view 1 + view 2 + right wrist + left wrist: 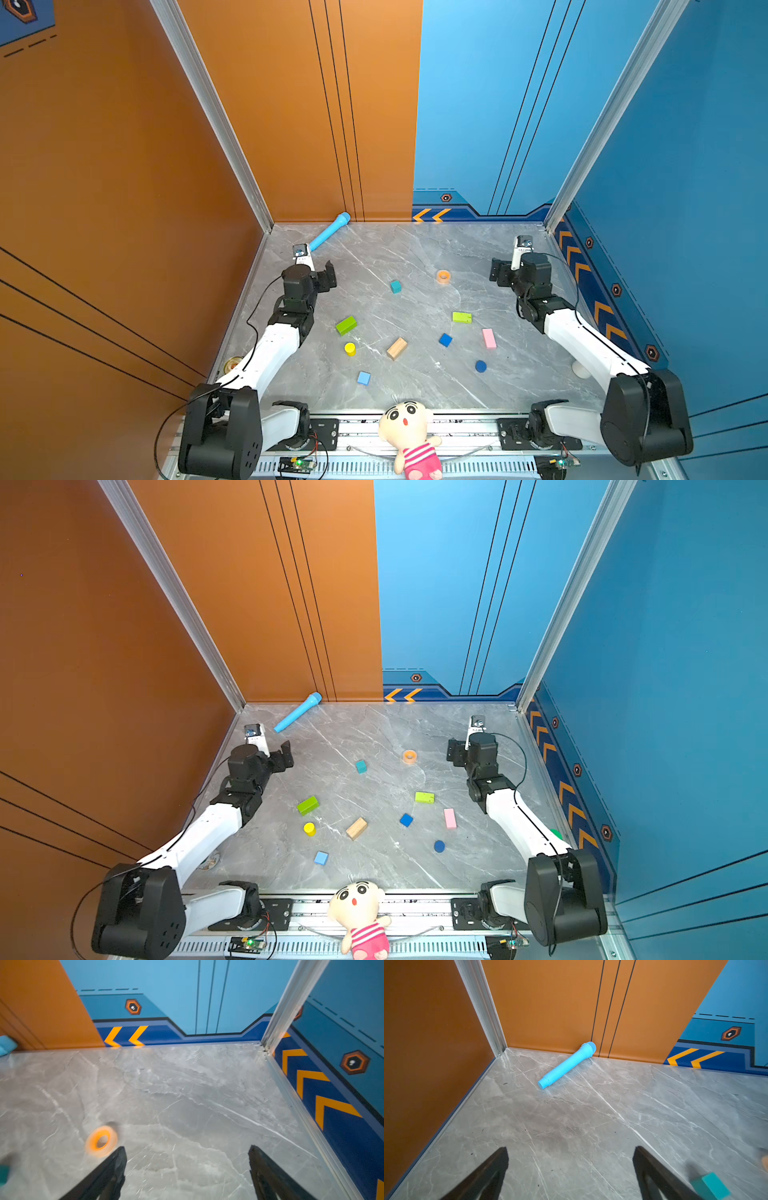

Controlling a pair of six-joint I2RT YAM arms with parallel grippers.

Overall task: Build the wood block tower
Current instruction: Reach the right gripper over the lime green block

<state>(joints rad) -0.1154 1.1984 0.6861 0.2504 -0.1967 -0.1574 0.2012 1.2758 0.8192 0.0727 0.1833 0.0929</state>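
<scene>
Tower not begun: left gripper (pixel 570 1148) and right gripper (pixel 187 1147) are hovering spread, empty, over the far table (pixel 415 249), scattered blocks (pixel 345 325) waiting; next likely reaching for the teal cube.

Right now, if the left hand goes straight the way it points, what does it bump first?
Probably the blue toy microphone lying ahead of the open left hand, by the orange wall. Depth is unclear, so a downward tilt could meet the table first.
</scene>
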